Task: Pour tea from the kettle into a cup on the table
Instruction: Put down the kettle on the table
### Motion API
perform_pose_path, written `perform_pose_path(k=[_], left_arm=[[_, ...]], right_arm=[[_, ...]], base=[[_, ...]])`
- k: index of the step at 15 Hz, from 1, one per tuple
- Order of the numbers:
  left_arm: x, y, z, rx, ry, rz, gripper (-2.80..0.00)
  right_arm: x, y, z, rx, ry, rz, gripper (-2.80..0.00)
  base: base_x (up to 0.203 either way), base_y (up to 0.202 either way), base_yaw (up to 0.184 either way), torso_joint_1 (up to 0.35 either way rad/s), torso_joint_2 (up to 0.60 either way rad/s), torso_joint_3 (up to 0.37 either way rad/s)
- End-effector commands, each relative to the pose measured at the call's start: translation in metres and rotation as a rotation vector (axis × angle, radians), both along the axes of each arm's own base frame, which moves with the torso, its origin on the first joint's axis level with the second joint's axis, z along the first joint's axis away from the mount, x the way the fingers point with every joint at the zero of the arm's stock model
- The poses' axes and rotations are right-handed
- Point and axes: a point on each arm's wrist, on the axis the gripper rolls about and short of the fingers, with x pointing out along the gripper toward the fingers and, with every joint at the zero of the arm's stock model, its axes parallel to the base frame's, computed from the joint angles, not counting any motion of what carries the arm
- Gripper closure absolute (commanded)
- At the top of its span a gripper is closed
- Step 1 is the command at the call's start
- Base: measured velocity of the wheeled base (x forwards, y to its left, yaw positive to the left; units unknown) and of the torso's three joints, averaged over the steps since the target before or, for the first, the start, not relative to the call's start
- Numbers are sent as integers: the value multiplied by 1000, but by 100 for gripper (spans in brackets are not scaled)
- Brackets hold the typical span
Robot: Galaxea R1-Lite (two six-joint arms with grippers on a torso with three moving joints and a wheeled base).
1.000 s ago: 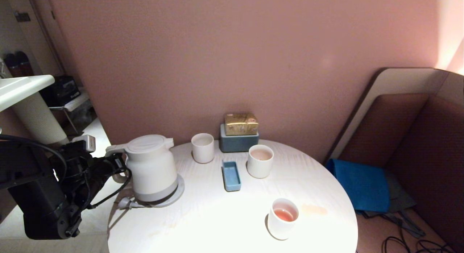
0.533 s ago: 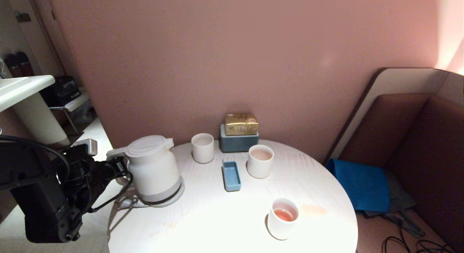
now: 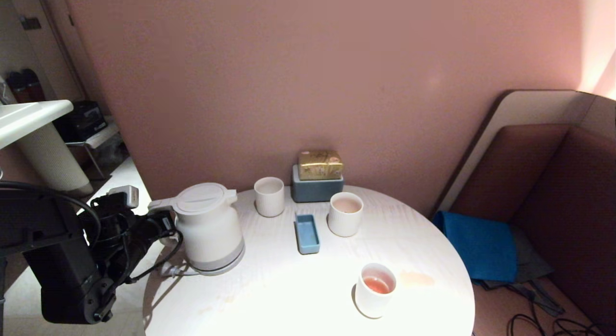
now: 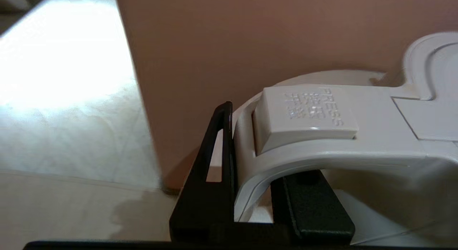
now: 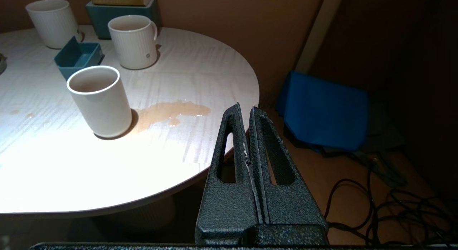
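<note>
This looks like a small tea corner in a café or lounge. A round white counter (image 3: 288, 297) with faint wood grain stands against a plain dusty-pink wall (image 3: 288, 76). On it sit a cream-white electric kettle (image 3: 209, 230), three white cups, one of them a ribbed white mug with a loop handle (image 3: 345, 214), a small blue rectangular tray (image 3: 307, 234) and a grey-blue box topped with a gold packet (image 3: 319, 164). To the right is a brown upholstered booth seat (image 3: 568, 191) with a blue cloth (image 3: 479, 244) on it. Black cables (image 3: 539, 321) lie on the seat too.
</note>
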Motion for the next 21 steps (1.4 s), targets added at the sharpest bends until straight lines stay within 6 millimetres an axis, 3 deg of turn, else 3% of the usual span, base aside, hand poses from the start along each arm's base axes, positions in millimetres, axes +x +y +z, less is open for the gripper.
perform_pose_path(k=[1,8,9,13,17,21], left_arm=[[1,1,-4,71,-10,52,0],[3,-4,-12,173,32,71,0],[2,-6,-12,174,31,64,-280],[-4,-10,-10,167,41,49,-280],[-13,-10,6,138,3,53,-280],[-34,-10,16,117,11,46,-280]], right_arm=[[0,0,0,0,2,0,0],[0,0,0,0,2,0,0],[0,0,0,0,2,0,0],[0,0,0,0,2,0,0],[0,0,0,0,2,0,0],[0,0,0,0,2,0,0]], base=[[0,0,0,0,0,0],[0,0,0,0,0,0],[0,0,0,0,0,0],[0,0,0,0,0,0],[0,0,0,0,0,0],[0,0,0,0,0,0]])
